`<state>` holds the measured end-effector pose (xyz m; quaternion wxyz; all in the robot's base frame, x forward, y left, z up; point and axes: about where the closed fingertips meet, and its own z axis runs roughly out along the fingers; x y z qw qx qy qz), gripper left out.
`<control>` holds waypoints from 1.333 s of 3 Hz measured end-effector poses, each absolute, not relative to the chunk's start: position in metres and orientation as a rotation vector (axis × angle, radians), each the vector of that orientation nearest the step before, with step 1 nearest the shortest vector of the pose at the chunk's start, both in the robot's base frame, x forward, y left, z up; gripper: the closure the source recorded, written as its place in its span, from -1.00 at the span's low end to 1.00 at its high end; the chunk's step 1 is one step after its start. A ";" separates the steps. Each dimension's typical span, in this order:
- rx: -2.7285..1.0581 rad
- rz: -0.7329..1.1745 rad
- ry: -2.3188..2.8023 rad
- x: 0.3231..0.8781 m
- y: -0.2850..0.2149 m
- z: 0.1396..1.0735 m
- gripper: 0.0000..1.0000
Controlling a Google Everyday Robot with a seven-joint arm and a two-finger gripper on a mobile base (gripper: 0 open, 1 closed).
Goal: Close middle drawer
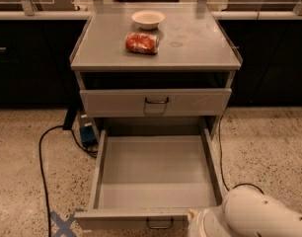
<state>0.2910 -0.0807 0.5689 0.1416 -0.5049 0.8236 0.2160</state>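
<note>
The middle drawer (156,169) is a wide grey metal drawer, pulled far out of the cabinet and empty. Its low front panel (121,220) is at the bottom of the camera view, with a small dark wire handle (159,225) at centre. My white arm (254,216) fills the bottom right corner, covering the drawer's front right corner. The gripper itself is below the frame's bottom edge and does not show. The lowest drawer is hidden under the open one.
The taller-fronted top drawer (156,102) sits almost flush. On the cabinet top (200,43) are a white bowl (148,19) and a red can (141,43). A black cable (41,157), a blue box (88,134) and a blue tape cross (62,223) lie on the floor at left.
</note>
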 end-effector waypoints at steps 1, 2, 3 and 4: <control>-1.448 0.715 2.437 0.261 -0.066 0.508 -1.00; -1.422 0.781 2.487 0.243 -0.053 0.461 -1.00; -1.322 0.860 2.490 0.247 -0.047 0.433 -1.00; -1.154 0.884 2.461 0.274 -0.059 0.422 -1.00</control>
